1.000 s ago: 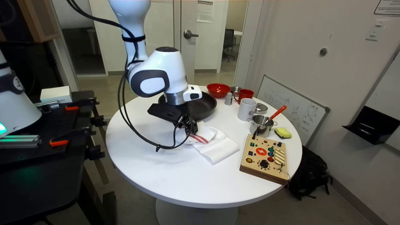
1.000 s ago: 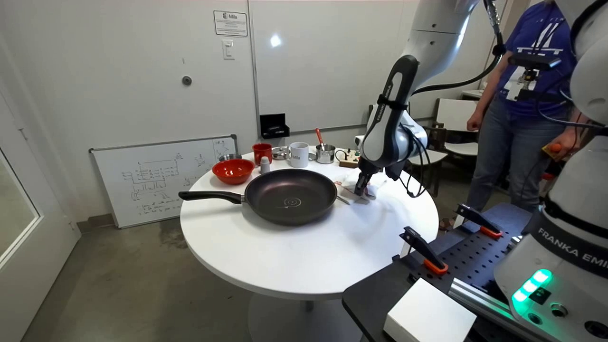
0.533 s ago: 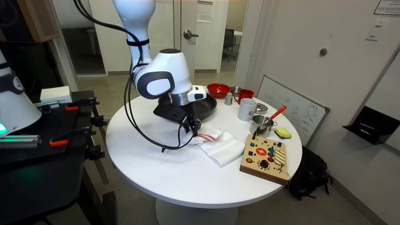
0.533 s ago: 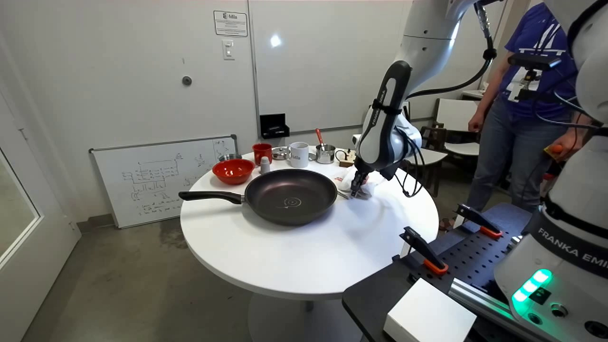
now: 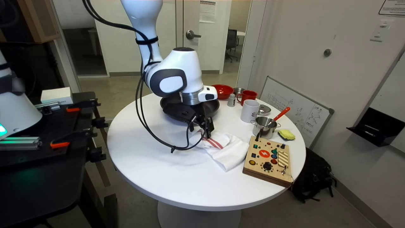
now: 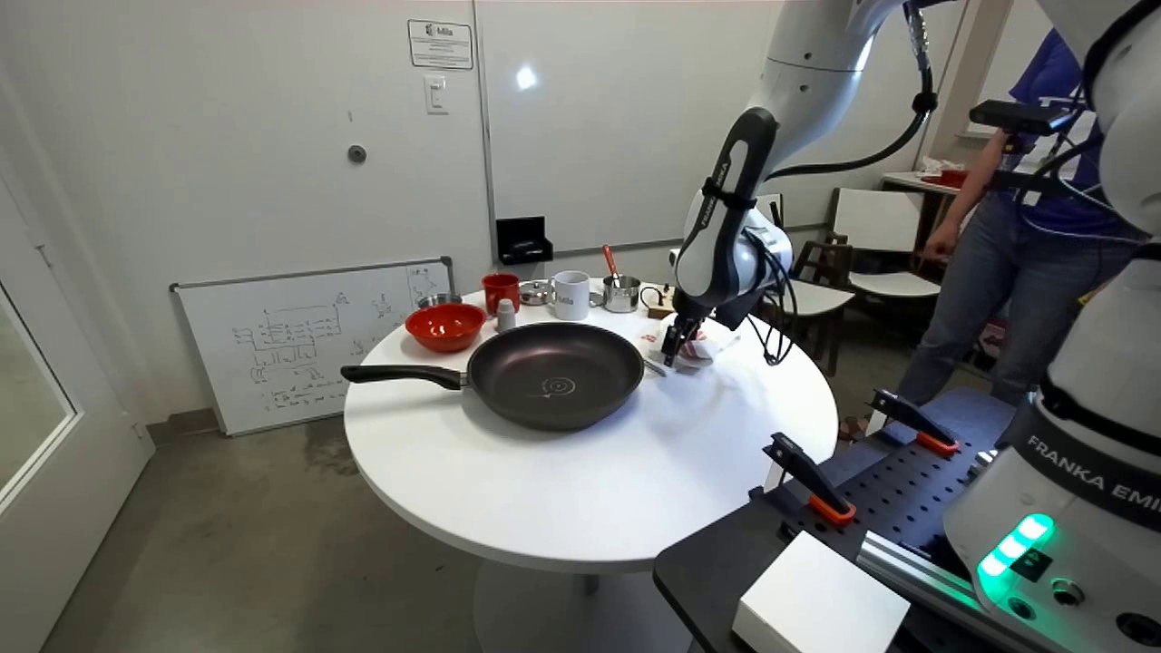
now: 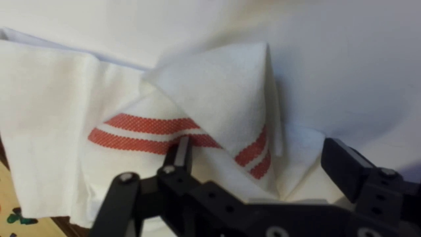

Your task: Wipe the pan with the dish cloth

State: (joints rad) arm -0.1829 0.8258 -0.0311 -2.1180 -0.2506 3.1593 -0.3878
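Cloth (image 5: 228,153) edge slid nearer button box (image 5: 267,160); tool (image 7: 258,143) spread wide, empty; gap to pan (image 6: 555,375).

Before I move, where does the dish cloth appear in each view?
In an exterior view: the dish cloth is below and right of centre, left of the wooden board.
In an exterior view: the dish cloth is right of the pan, partly hidden, wooden board above it.
In the wrist view: the dish cloth spans left and middle, wooden board at bottom left.
Shared landmark: the wooden board.
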